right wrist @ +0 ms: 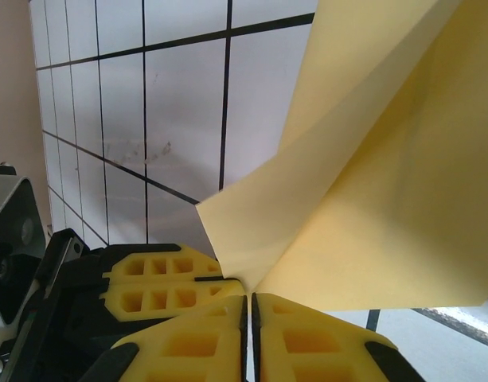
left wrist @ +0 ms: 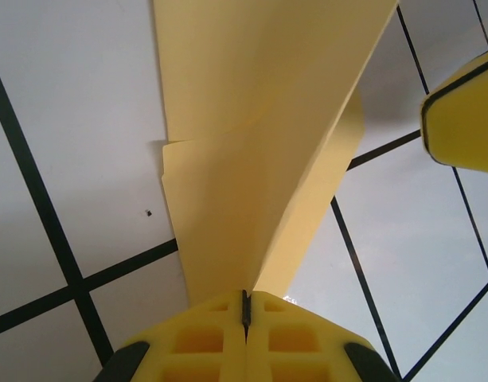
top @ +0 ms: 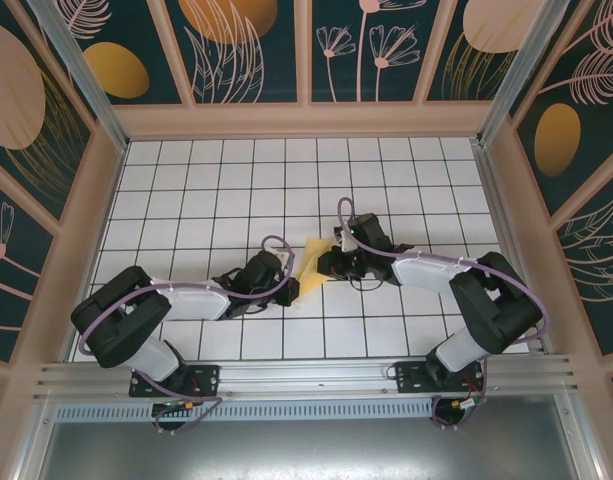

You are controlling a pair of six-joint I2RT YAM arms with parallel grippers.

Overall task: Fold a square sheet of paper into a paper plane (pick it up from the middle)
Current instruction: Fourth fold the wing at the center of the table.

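A: Where do we place the folded sheet of paper?

B: We place it about midway between the left and right edges of the table, somewhat nearer the near edge than the far one.

A: And what do we see on either side?

B: The left gripper touches its left side and the right gripper its right side, a little farther back. We see the sheet between them, the two grippers just beside each other.

A: And the arms?

B: We see each reaching inward from its own near corner.
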